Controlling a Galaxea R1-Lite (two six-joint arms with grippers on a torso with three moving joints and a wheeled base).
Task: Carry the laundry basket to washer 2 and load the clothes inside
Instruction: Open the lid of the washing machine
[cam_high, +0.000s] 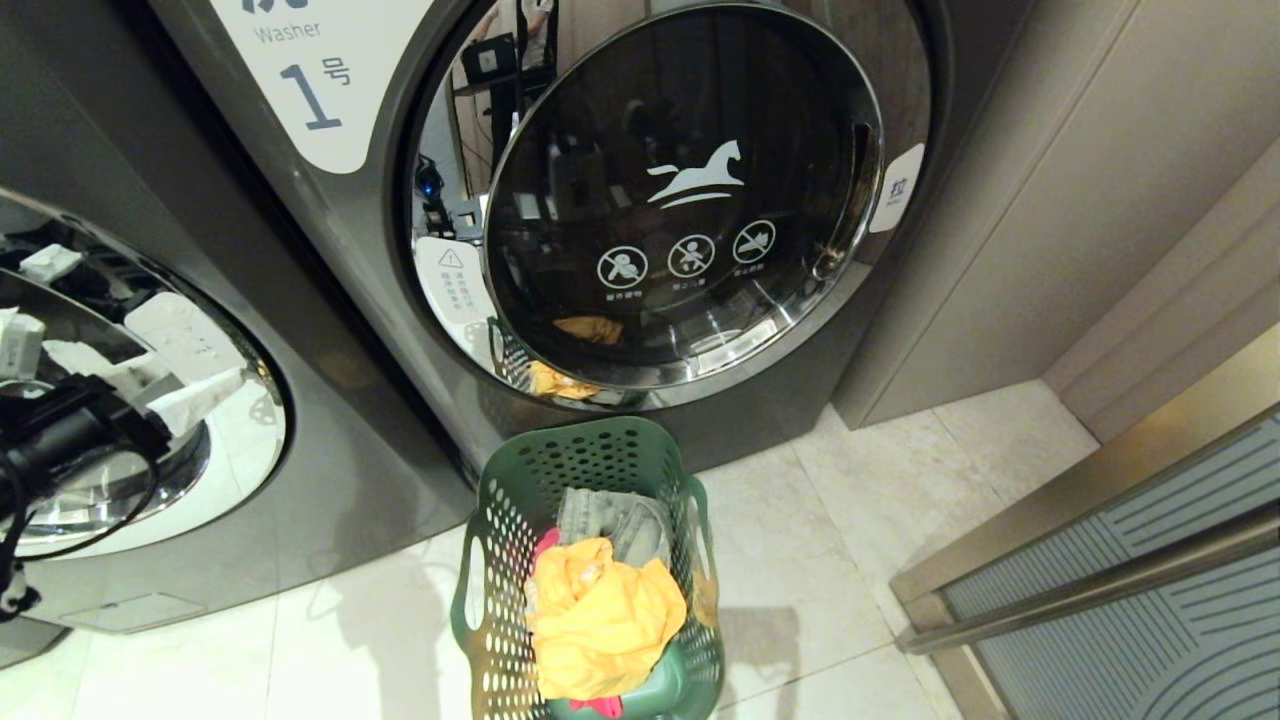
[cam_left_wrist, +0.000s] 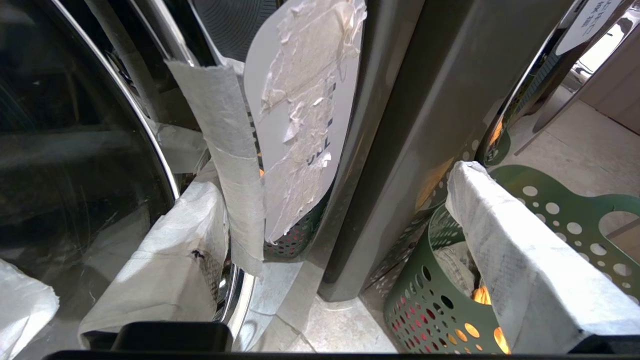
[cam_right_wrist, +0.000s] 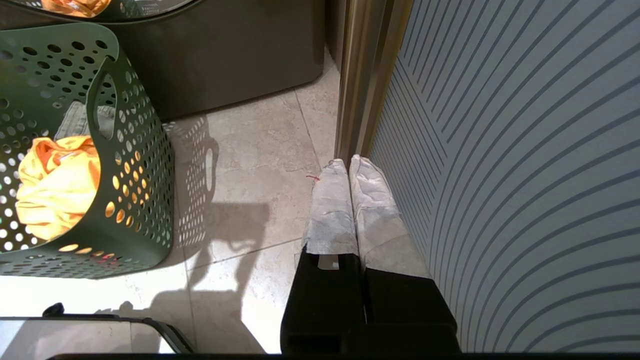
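Basket (cam_high: 590, 560) sitting before washer 1 (cam_high: 690, 200). Left gripper (cam_left_wrist: 345, 240), fingers spread and empty, nearing the neighbouring washer's door (cam_left_wrist: 75, 150); probably opening it next. Right gripper (cam_right_wrist: 350, 200) pressed closed, parked.

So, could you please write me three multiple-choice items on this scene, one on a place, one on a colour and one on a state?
1. Where does the laundry basket stand?
A. on the floor before the washer labelled 1
B. on top of a washer
C. inside a drum

2. What colour is the topmost garment in the basket?
A. blue
B. yellow
C. white

3. How are the right gripper fingers?
A. wide apart
B. closed on a garment
C. pressed together, holding nothing

Key: 1 A, the head view shows it on the tiles below the door beside the numeral 1 label. 2 B, bright yellow cloth lies uppermost. 3 C, the wrapped fingers touch along their length.
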